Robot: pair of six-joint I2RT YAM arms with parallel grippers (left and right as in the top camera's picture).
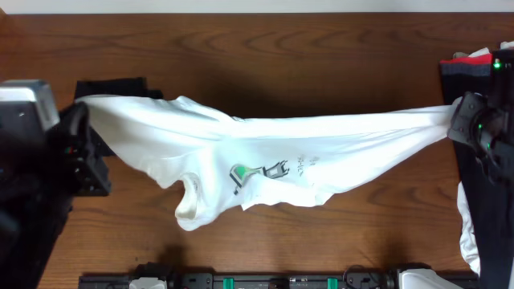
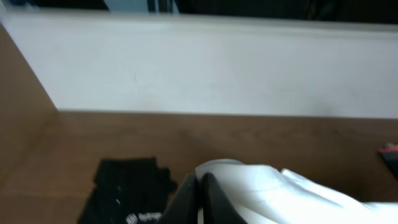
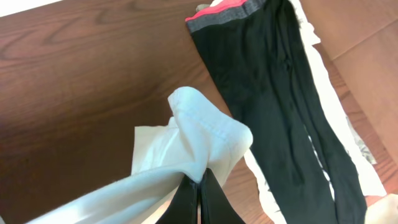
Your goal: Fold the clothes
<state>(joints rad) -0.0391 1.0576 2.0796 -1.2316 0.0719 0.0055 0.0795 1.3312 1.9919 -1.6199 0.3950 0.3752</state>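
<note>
The white T-shirt (image 1: 265,160) with a small green-and-white logo patch (image 1: 241,172) hangs stretched across the table between both grippers, its middle sagging toward the wood. My left gripper (image 1: 80,108) is shut on the shirt's left end; in the left wrist view the black fingers (image 2: 200,186) pinch white cloth (image 2: 280,193). My right gripper (image 1: 459,112) is shut on the right end; in the right wrist view the fingers (image 3: 199,186) clamp a bunched white hem (image 3: 199,134).
A folded black shirt with white lettering (image 1: 120,87) lies at the back left, also in the left wrist view (image 2: 127,190). A pile of dark garments with a red-and-grey band (image 1: 474,68) lies at the right edge (image 3: 273,93). A pale wall (image 2: 205,68) stands behind the table.
</note>
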